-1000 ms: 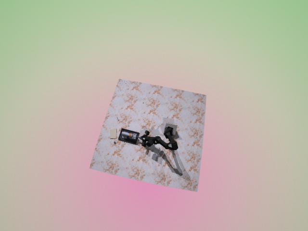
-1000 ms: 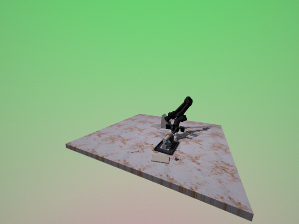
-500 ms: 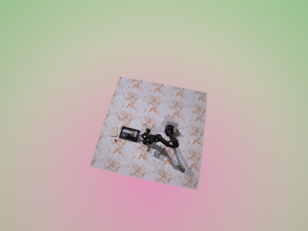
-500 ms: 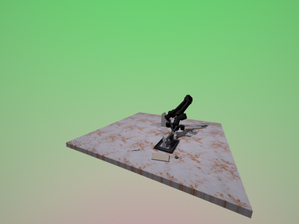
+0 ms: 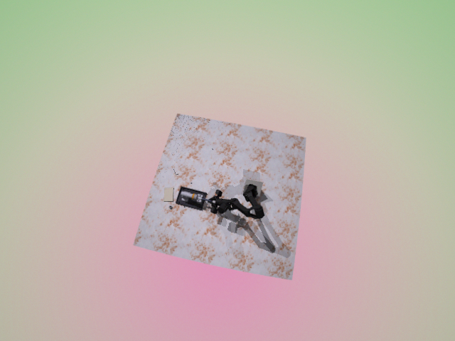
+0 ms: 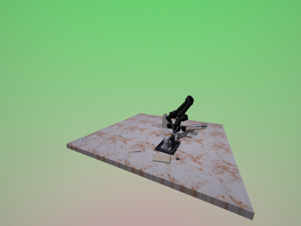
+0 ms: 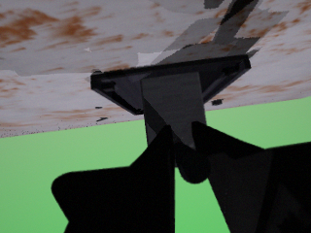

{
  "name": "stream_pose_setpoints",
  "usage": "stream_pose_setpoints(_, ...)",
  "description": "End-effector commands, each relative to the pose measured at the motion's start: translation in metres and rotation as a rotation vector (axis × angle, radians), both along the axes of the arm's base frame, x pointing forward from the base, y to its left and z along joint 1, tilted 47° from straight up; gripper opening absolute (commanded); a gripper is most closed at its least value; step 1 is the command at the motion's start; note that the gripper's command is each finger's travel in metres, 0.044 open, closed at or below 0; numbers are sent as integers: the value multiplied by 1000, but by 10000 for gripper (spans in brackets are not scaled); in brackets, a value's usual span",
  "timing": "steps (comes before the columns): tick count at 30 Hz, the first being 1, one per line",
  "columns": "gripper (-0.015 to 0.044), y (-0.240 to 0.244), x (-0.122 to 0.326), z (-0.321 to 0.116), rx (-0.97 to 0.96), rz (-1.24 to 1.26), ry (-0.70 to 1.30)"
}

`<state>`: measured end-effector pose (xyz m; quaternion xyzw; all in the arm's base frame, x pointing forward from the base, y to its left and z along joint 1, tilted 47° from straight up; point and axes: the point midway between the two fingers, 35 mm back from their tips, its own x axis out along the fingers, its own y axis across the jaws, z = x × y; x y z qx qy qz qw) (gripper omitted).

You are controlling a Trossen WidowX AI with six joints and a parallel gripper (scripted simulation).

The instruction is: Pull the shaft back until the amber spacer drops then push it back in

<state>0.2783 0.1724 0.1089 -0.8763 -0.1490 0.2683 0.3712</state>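
The pale housing stands on a black base tray. An amber spacer sits up off the tray, beside the housing's pale cylinder; its exact seat on the shaft is too small to tell. My gripper is shut on the shaft at the arm's side of the tray. In the wrist view the shaft's dark round end shows between the fingers, in front of a grey upright block. This block hides the spacers in that view.
A tan plate lies beyond the tray's far end from the arm. A small dark nut-like piece lies near it. A thin dark pin lies off to the side.
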Motion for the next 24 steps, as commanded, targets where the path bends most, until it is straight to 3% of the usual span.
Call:
stream_pose_setpoints(1,0,0,-1,0,3,-2,3)
stream_pose_setpoints(24,0,-1,-3,0,3,-2,3)
